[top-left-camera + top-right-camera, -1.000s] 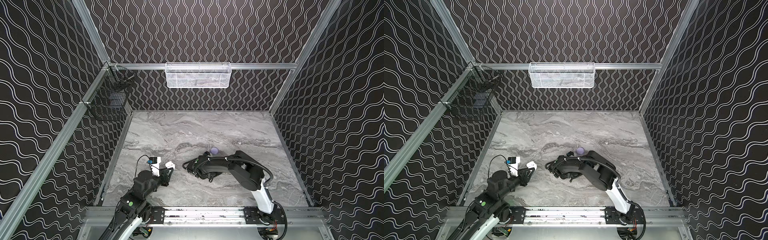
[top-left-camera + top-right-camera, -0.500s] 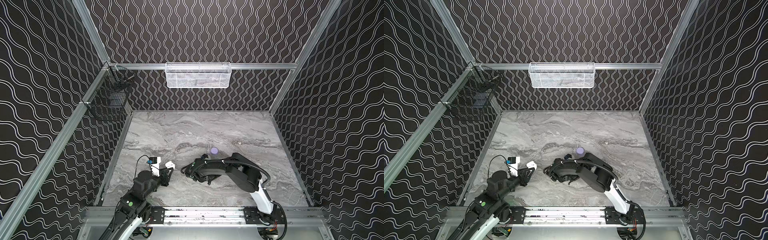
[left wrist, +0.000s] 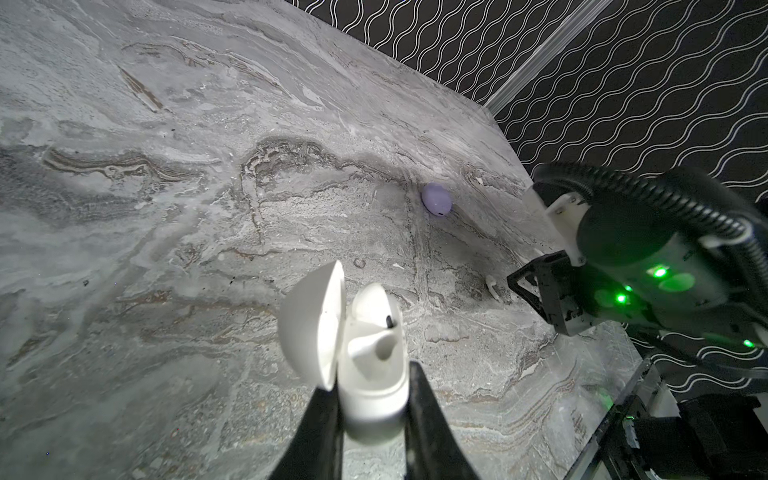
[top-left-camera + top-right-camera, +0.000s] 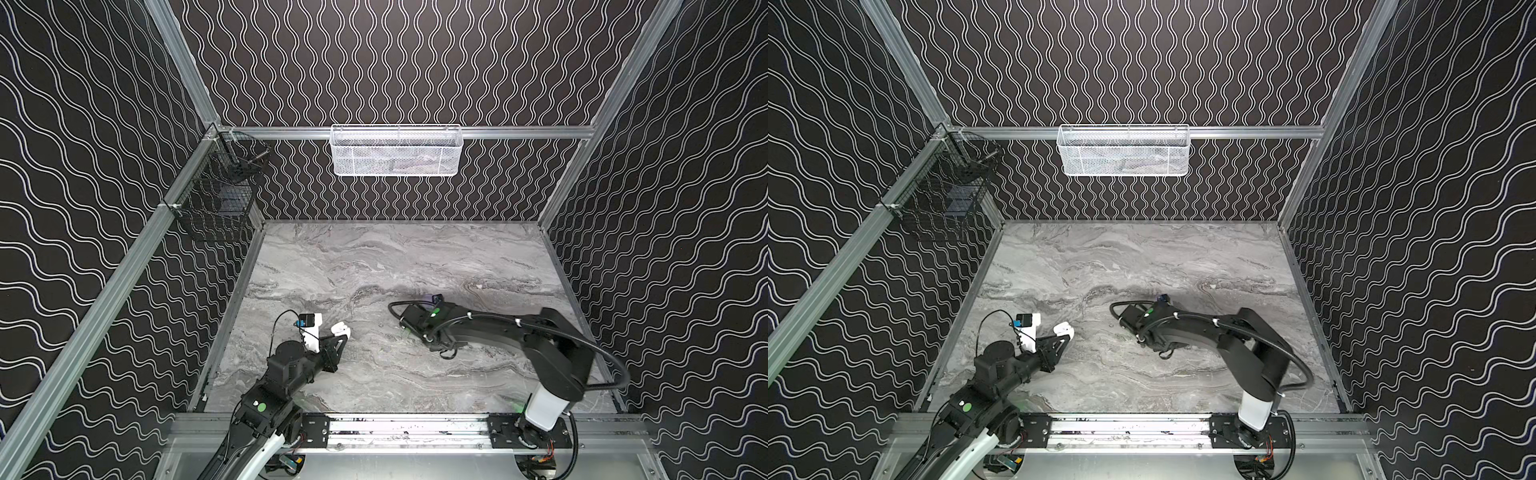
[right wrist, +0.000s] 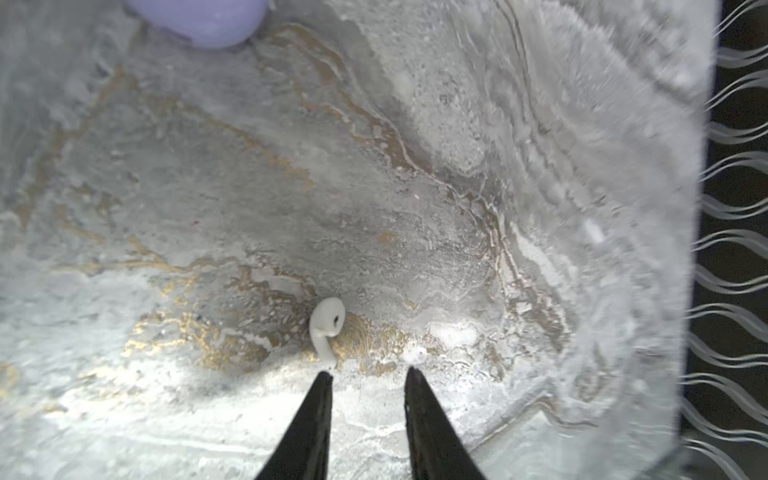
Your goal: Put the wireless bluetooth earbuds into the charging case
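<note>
Lower left in both top views, left gripper pinches the white case; the right wrist view shows right gripper spread beside white earbud.

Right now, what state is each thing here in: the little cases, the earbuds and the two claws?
white case: lid open, one socket empty.
seated earbud: sitting in the white case.
loose white earbud: lying on the table, not held.
lilac case: closed, on the table.
left gripper: shut on the white case.
right gripper: open, empty, one tip by the loose white earbud's stem.
</note>
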`<state>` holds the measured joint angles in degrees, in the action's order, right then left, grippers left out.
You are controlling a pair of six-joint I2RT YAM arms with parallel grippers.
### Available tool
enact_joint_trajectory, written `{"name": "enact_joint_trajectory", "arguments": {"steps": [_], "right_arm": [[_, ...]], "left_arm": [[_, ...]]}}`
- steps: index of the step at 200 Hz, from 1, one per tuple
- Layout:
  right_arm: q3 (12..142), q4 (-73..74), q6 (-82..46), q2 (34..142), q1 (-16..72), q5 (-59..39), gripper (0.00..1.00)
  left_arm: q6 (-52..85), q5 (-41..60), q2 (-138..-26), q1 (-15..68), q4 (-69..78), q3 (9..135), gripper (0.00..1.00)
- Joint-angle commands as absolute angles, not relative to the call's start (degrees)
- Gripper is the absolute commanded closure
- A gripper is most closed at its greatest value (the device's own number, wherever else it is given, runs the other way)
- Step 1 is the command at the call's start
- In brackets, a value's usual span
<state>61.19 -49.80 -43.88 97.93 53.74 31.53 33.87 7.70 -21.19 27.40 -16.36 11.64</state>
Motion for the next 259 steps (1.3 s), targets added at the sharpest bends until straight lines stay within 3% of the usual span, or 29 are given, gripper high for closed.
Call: {"name": "enact_joint_trajectory", "arguments": {"steps": [1, 172, 259], "right_arm": [[58.79, -39.68, -40.79, 94.18, 52.03, 23.9, 0.63], [50.34, -30.1, -35.0, 92.07, 43.02, 15.73, 0.62], [49.57, -27.24, -33.59, 93.36, 41.66, 12.23, 0.71]], "left_arm": [[32.52, 8.17, -21.53, 27.34, -13.92, 11.68, 0.81], [31.99, 9.32, -23.46, 27.33, -12.66, 11.78, 0.82], [31.91, 9.38, -24.07, 27.33, -12.39, 11.85, 0.83]]}}
